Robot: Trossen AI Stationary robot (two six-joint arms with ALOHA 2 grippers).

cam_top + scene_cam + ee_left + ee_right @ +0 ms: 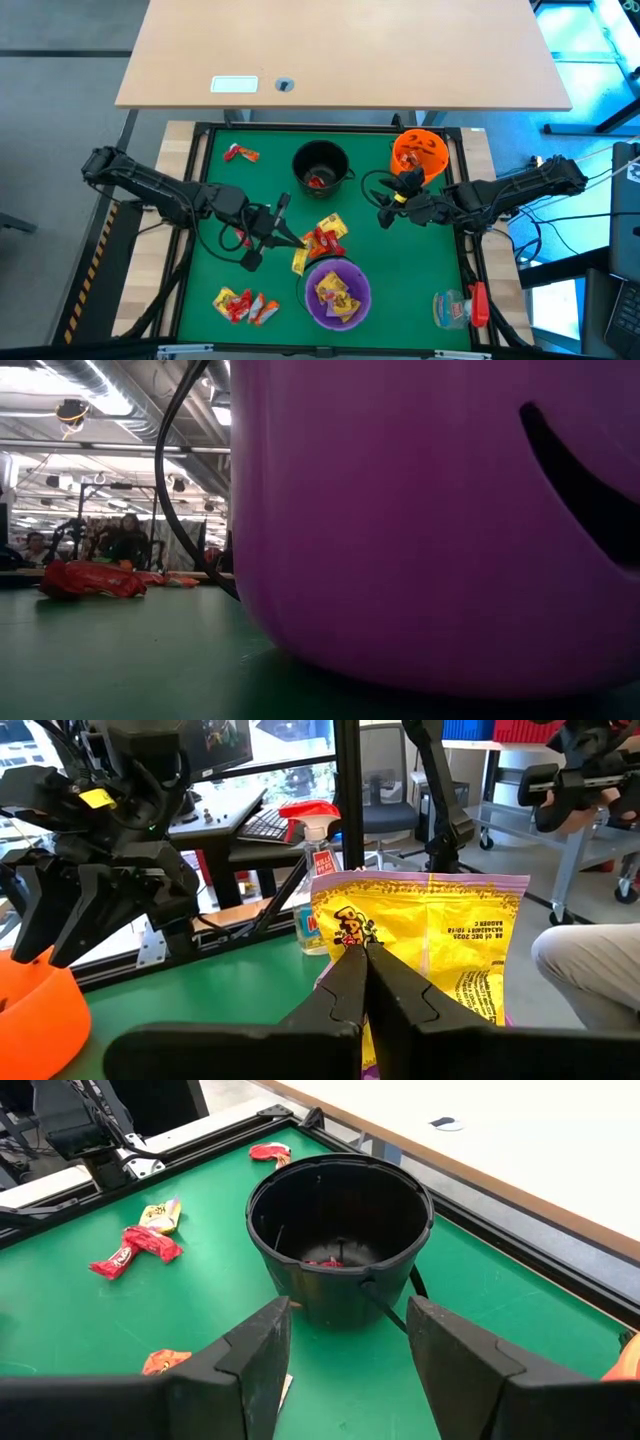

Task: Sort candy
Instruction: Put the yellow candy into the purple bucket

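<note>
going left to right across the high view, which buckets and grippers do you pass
Left gripper with jaws shut on a yellow candy wrapper → black plastic bucket → purple plastic bucket → right gripper, jaws open → orange plastic bucket.

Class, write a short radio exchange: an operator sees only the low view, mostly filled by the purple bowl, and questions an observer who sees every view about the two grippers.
Operator: The purple bowl blocks me. What is the left gripper doing?
Observer: The left gripper is shut on a yellow candy packet, just beside the purple bowl.
Operator: And the right one?
Observer: The right gripper is open and empty, facing the black bowl.
Operator: Anything in that bowl?
Observer: Red candy lies at its bottom.
</note>
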